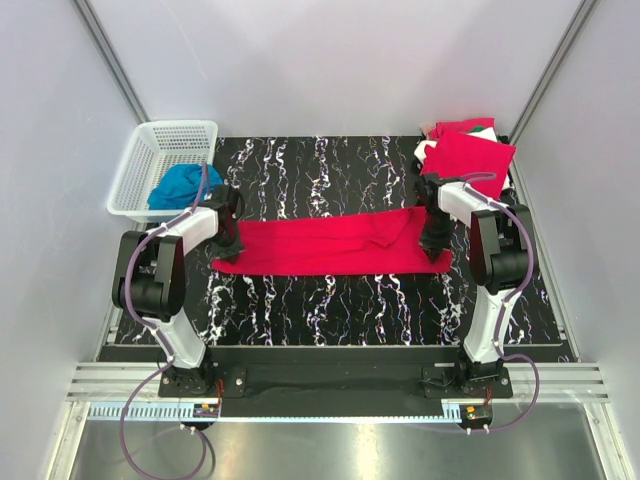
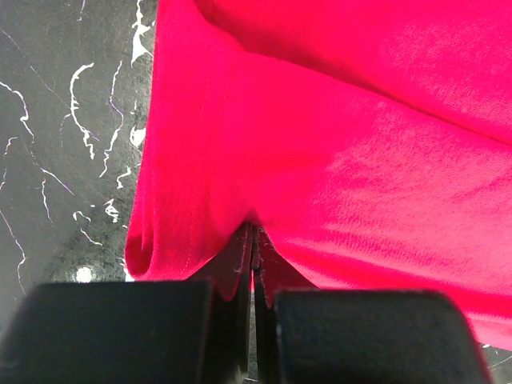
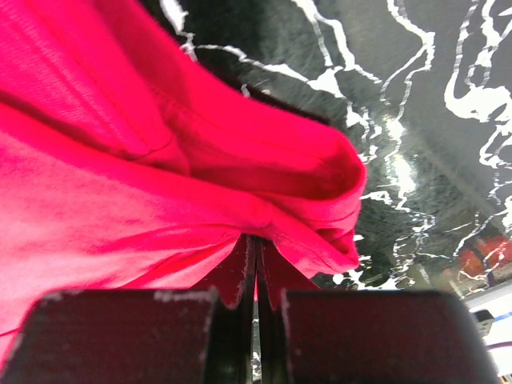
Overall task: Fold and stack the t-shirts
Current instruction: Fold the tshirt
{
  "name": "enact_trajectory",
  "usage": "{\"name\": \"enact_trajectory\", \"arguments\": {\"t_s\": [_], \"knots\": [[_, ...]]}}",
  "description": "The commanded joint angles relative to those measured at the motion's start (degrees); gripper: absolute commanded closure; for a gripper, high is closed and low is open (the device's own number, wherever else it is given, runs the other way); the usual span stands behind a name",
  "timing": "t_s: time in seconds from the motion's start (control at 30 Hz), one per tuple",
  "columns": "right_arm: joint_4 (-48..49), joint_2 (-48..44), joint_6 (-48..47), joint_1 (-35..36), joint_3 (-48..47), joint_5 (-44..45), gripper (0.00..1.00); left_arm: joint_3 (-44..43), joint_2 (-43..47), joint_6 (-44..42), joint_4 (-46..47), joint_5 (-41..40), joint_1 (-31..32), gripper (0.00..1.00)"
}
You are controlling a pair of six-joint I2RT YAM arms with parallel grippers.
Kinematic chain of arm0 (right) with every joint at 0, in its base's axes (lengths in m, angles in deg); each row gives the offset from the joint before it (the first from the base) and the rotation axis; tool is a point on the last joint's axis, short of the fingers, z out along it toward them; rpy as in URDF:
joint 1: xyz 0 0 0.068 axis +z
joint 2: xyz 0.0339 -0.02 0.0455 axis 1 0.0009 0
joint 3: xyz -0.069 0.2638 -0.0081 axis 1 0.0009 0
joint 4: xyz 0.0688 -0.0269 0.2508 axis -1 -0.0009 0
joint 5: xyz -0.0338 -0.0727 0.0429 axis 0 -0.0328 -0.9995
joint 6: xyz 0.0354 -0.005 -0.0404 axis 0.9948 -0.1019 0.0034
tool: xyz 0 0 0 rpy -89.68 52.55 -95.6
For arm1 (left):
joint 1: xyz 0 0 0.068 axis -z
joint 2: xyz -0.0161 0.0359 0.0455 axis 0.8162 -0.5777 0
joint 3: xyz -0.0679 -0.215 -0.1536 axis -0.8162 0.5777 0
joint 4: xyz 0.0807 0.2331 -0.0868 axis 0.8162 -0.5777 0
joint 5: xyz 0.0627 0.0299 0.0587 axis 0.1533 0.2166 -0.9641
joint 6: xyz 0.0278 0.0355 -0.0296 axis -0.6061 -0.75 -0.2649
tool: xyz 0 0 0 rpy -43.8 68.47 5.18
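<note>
**While the left gripper (image 1: 229, 244) and the right gripper (image 1: 436, 242) pinch its ends, a long bright red cotton t-shirt (image 1: 330, 246) lies stretched between them**

Because the left wrist view looks straight down its own black fingers (image 2: 120, 332), the grip there is plain. The two are pressed together with a fold of red fabric nipped between their tips. The shirt's hemmed edge curls over just to the left of them. Beyond the fingertips the cloth spreads away smooth and fills the view to the right. To the left of the fingers shows the black table with white marble veining (image 2: 56, 144).

The right gripper's fingers (image 3: 384, 336) are likewise closed tight on the shirt, with a pinch of fabric caught at their tips. Just ahead and to the right of them the material bulges into a rolled, open fold, and past that fold the marbled table shows.

From above, the shirt is a flat band folded lengthwise, resting on the table and running from one pair of fingers to the other. Beyond the right fingers, in the far corner, lies a pile of folded red t-shirts (image 1: 470, 155), with a bit of white and green showing at its far edge. Beyond the left fingers, beside the table's far left corner, stands a white plastic lattice basket (image 1: 140, 170) holding a crumpled blue cloth (image 1: 180, 186).
</note>
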Motion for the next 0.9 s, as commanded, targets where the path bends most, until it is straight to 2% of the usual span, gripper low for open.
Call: {"name": "enact_trajectory", "arguments": {"t_s": [0.0, 0.5, 0.67, 0.87], "knots": [[-1.2, 0.7, -0.5, -1.2, -0.5, 5.1, 1.00, 1.8, 0.1, -0.7, -3.1, -3.3, -1.1, 1.00], [-2.2, -1.0, -0.1, -1.3, 1.1, 5.8, 1.00, 5.0, 5.4, -1.9, -3.6, 0.2, -1.0, 1.00], [-1.9, 0.3, -1.1, -1.3, -0.3, 3.8, 1.00, 9.8, 9.3, -1.9, -4.8, 0.2, -0.9, 1.00], [-2.5, 4.5, -2.8, -1.3, -6.0, 0.3, 1.00, 4.3, 13.5, 1.1, -13.6, -1.3, -0.5, 1.00]]}}
